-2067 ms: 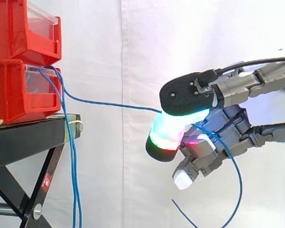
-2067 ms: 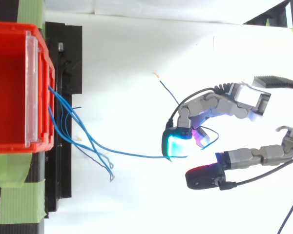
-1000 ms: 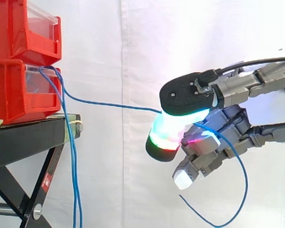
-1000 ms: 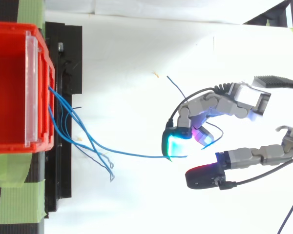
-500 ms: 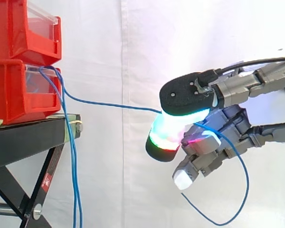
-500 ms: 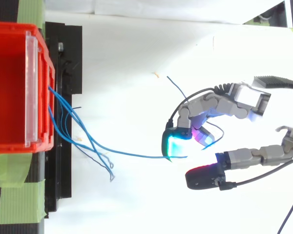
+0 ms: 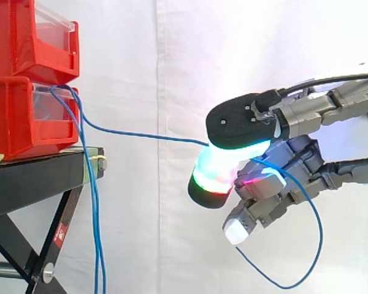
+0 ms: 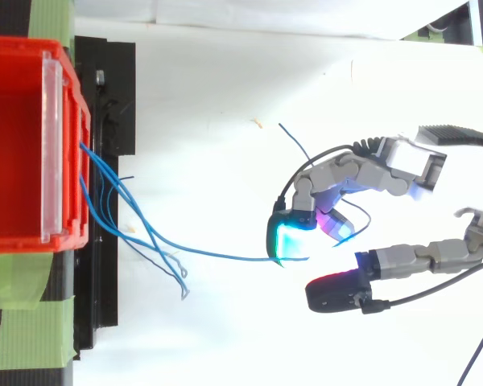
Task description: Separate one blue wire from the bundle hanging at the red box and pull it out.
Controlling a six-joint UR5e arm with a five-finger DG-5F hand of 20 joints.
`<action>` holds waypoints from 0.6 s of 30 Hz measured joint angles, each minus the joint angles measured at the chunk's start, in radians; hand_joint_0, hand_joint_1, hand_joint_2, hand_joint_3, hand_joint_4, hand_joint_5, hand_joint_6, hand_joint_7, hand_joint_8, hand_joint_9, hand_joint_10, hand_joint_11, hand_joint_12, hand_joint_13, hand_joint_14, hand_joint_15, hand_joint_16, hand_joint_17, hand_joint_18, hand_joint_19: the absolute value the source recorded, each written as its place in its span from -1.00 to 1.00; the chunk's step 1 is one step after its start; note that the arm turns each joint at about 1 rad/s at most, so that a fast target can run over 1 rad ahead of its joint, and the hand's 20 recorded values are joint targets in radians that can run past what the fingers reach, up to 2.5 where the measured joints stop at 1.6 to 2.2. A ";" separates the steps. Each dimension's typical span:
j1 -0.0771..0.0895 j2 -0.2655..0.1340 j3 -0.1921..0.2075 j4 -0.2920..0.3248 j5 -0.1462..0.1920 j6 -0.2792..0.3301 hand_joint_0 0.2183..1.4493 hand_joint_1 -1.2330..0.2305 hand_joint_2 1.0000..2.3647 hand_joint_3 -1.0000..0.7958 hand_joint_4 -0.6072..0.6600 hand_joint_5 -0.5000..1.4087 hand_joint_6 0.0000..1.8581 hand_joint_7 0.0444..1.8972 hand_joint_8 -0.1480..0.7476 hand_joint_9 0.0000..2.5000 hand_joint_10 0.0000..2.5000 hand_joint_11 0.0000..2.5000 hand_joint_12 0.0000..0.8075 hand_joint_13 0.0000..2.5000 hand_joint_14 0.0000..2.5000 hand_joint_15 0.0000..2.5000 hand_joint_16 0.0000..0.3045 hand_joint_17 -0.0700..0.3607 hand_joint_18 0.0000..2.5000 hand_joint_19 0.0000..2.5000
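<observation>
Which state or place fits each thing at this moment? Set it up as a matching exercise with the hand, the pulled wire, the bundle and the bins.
Things:
1. hand
2. separated blue wire
3. bundle
4. red bins

States or places:
a. hanging down beside the stand
b. stacked on the black stand
c. stretched from the lower bin across to the hand
d. fingers curled, pinching a wire

Pairs: 1-d, 2-c, 3-a, 4-b

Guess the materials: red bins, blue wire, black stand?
Red stacked bins: likely moulded plastic, glossy, with clear front panels.
Thin blue wire: flexible plastic-sheathed wire, smooth; it sags and loops freely.
Black stand: probably painted metal, matte, flat bars bolted crosswise.
</observation>
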 measured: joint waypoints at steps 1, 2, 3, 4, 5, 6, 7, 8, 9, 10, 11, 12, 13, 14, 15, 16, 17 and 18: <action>0.000 0.000 0.000 0.000 0.000 0.000 -0.37 -0.33 -0.96 0.15 -0.15 -0.63 -0.16 0.23 -0.11 -0.68 -0.33 0.52 -0.19 -0.67 -0.99 -0.58 -0.72 -0.24 -0.71 -0.52; 0.000 0.000 0.000 0.000 0.000 0.000 -0.37 -0.33 -0.96 0.15 -0.14 -0.63 -0.16 0.24 -0.11 -0.68 -0.32 0.52 -0.19 -0.67 -0.99 -0.58 -0.72 -0.24 -0.71 -0.52; 0.000 0.000 0.000 0.000 0.000 0.000 -0.37 -0.33 -0.96 0.15 -0.14 -0.63 -0.16 0.23 -0.12 -0.68 -0.32 0.51 -0.19 -0.67 -0.99 -0.58 -0.72 -0.24 -0.71 -0.52; -0.001 0.000 0.000 0.000 0.000 0.000 -0.37 -0.34 -0.96 0.14 -0.14 -0.63 -0.16 0.23 -0.11 -0.68 -0.32 0.51 -0.19 -0.67 -0.98 -0.58 -0.72 -0.24 -0.71 -0.52; -0.001 0.000 0.000 0.000 0.000 0.000 -0.37 -0.34 -0.96 0.14 -0.15 -0.63 -0.16 0.23 -0.11 -0.68 -0.32 0.51 -0.19 -0.67 -0.99 -0.58 -0.72 -0.24 -0.71 -0.52; -0.001 0.000 0.000 0.000 0.000 0.000 -0.37 -0.33 -0.96 0.15 -0.14 -0.63 -0.16 0.23 -0.12 -0.68 -0.32 0.51 -0.19 -0.67 -0.99 -0.58 -0.72 -0.24 -0.71 -0.52; 0.000 0.000 0.000 0.000 0.000 0.000 -0.37 -0.33 -0.96 0.15 -0.14 -0.63 -0.16 0.23 -0.12 -0.68 -0.32 0.51 -0.19 -0.67 -0.99 -0.57 -0.72 -0.24 -0.71 -0.52; 0.000 0.000 0.000 0.000 0.000 0.000 -0.37 -0.33 -0.96 0.15 -0.14 -0.63 -0.16 0.23 -0.11 -0.68 -0.32 0.52 -0.19 -0.67 -0.99 -0.58 -0.72 -0.24 -0.71 -0.52; 0.000 0.000 0.000 0.000 0.000 0.000 -0.37 -0.33 -0.96 0.15 -0.14 -0.63 -0.16 0.23 -0.12 -0.68 -0.32 0.52 -0.19 -0.67 -0.99 -0.58 -0.72 -0.24 -0.71 -0.52; 0.000 0.000 0.000 0.000 0.000 0.000 -0.37 -0.33 -0.96 0.15 -0.14 -0.63 -0.16 0.23 -0.12 -0.68 -0.32 0.51 -0.19 -0.67 -0.99 -0.58 -0.72 -0.24 -0.71 -0.52; 0.000 0.000 0.000 0.000 0.000 0.000 -0.37 -0.33 -0.96 0.15 -0.14 -0.63 -0.16 0.23 -0.11 -0.68 -0.32 0.52 -0.19 -0.67 -0.99 -0.58 -0.72 -0.24 -0.71 -0.52; 0.000 0.000 0.000 0.000 0.000 0.000 -0.37 -0.33 -0.96 0.15 -0.14 -0.63 -0.16 0.23 -0.11 -0.68 -0.32 0.52 -0.19 -0.67 -0.99 -0.58 -0.72 -0.24 -0.71 -0.52; 0.000 0.000 0.000 0.000 0.000 0.000 -0.37 -0.34 -0.96 0.14 -0.15 -0.63 -0.16 0.23 -0.12 -0.68 -0.32 0.51 -0.19 -0.67 -0.99 -0.58 -0.72 -0.24 -0.71 -0.52; 0.000 0.000 0.000 0.000 0.000 0.000 -0.37 -0.34 -0.96 0.14 -0.15 -0.63 -0.16 0.23 -0.11 -0.68 -0.32 0.53 -0.19 -0.67 -0.99 -0.58 -0.72 -0.24 -0.71 -0.52; 0.000 0.000 0.000 0.000 0.000 0.000 -0.37 -0.33 -0.96 0.15 -0.15 -0.63 -0.16 0.23 -0.12 -0.68 -0.31 0.52 -0.19 -0.67 -0.99 -0.58 -0.72 -0.24 -0.71 -0.52; 0.000 0.000 0.000 0.000 0.000 0.000 -0.37 -0.33 -0.96 0.15 -0.15 -0.63 -0.16 0.23 -0.12 -0.68 -0.31 0.50 -0.19 -0.67 -0.99 -0.58 -0.72 -0.24 -0.71 -0.52; 0.000 0.000 0.000 0.000 0.000 0.000 -0.37 -0.33 -0.96 0.15 -0.15 -0.63 -0.16 0.23 -0.12 -0.68 -0.31 0.51 -0.19 -0.67 -0.98 -0.58 -0.72 -0.24 -0.71 -0.52; 0.000 0.000 0.000 0.000 0.000 0.000 -0.37 -0.33 -0.96 0.14 -0.14 -0.63 -0.16 0.24 -0.12 -0.68 -0.31 0.52 -0.19 -0.67 -0.99 -0.57 -0.72 -0.24 -0.71 -0.52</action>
